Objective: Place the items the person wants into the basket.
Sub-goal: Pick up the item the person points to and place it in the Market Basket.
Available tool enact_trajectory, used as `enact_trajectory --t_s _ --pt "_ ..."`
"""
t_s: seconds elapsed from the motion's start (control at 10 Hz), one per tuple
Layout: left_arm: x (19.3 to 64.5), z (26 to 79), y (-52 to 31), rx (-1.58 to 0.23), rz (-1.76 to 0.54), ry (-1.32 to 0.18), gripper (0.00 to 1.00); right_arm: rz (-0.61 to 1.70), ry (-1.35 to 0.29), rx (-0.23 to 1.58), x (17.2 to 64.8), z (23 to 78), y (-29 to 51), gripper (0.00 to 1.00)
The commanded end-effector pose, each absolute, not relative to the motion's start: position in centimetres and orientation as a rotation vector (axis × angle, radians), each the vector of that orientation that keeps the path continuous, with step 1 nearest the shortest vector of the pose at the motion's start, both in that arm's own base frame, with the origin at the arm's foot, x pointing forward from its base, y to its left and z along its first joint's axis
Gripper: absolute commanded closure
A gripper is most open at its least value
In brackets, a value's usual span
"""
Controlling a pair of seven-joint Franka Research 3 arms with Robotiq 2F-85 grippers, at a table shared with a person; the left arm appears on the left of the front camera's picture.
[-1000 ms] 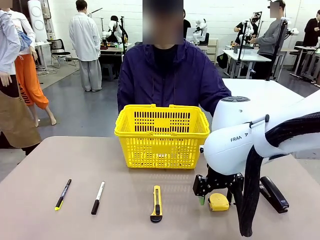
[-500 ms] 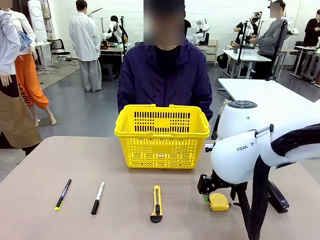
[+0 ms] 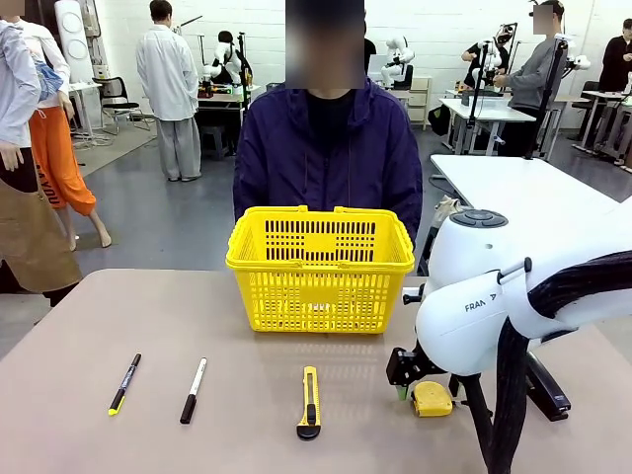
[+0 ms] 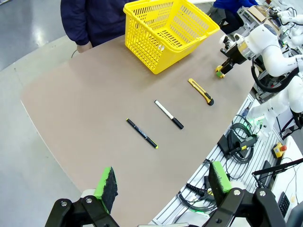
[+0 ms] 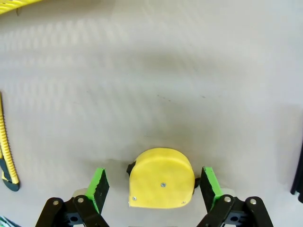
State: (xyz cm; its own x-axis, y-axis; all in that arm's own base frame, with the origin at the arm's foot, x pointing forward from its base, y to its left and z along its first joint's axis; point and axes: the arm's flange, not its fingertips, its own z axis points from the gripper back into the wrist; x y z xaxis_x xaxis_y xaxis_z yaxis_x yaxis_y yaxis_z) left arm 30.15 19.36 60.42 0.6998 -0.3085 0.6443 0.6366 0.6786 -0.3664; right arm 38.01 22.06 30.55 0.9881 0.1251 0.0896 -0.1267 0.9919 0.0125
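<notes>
My right gripper (image 5: 154,183) is down at the table (image 5: 189,71) near the basket (image 3: 320,267), jaws spread wide either side of the yellow tape measure (image 5: 161,187), not squeezing it, and my left gripper (image 4: 163,182) is spread wide too.

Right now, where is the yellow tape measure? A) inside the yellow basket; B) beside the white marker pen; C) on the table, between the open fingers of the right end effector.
C: in the right wrist view the tape measure sits between the right end effector's two green pads, neither touching it.
</notes>
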Motion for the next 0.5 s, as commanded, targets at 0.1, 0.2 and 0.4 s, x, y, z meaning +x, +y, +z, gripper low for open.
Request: enact_trajectory --t_s 0.1,0.2,0.4 --pt "30.08 60.44 19.43 -0.626 -0.574 -0.587 0.00 0.148 -0.085 0.015 38.71 29.44 22.32 0.00" --pt "30.08 60.44 19.43 -0.626 -0.574 -0.587 0.00 0.148 -0.083 0.014 38.68 29.43 22.35 0.00" --pt "30.08 60.44 19.43 -0.626 -0.574 -0.587 0.00 0.147 -0.087 0.013 38.54 29.57 22.45 0.00"
